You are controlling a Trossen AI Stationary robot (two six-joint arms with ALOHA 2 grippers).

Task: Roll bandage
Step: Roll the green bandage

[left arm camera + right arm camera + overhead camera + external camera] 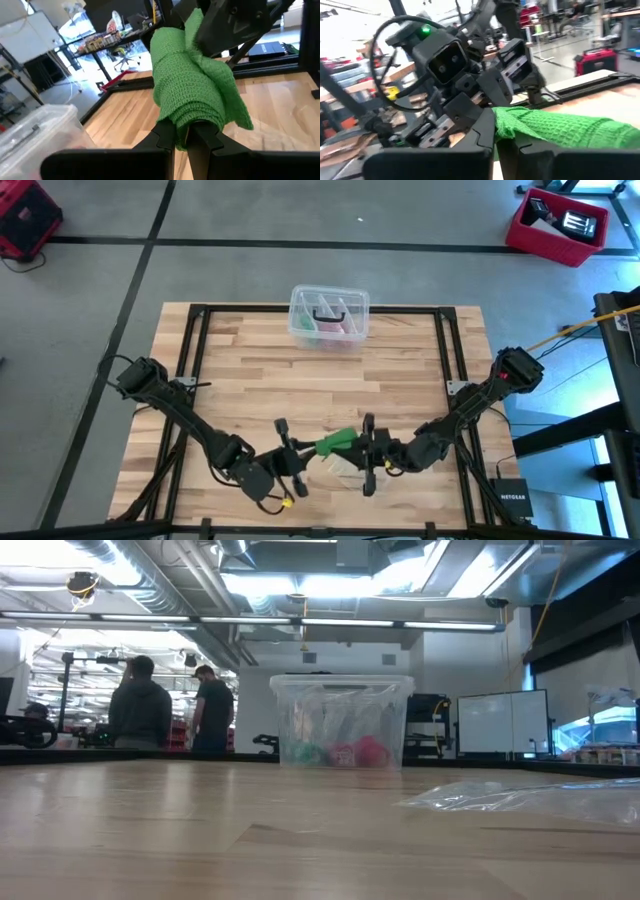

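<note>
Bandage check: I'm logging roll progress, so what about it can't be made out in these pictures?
- High view: the bandage is small, and both grippers hide its ends, so the wraps can't be counted.
- Left wrist view: the left gripper hides the roll's lower end, and the right arm hides the part behind.
- Right wrist view: the right gripper covers one end; the picture's edge cuts off the other.
- Low view: bandage absent.

One word can be read: "NETGEAR", in pale letters on a small black box point(511, 500). It sits just off the counter's point(400, 380) front right corner. No other writing is legible.
</note>
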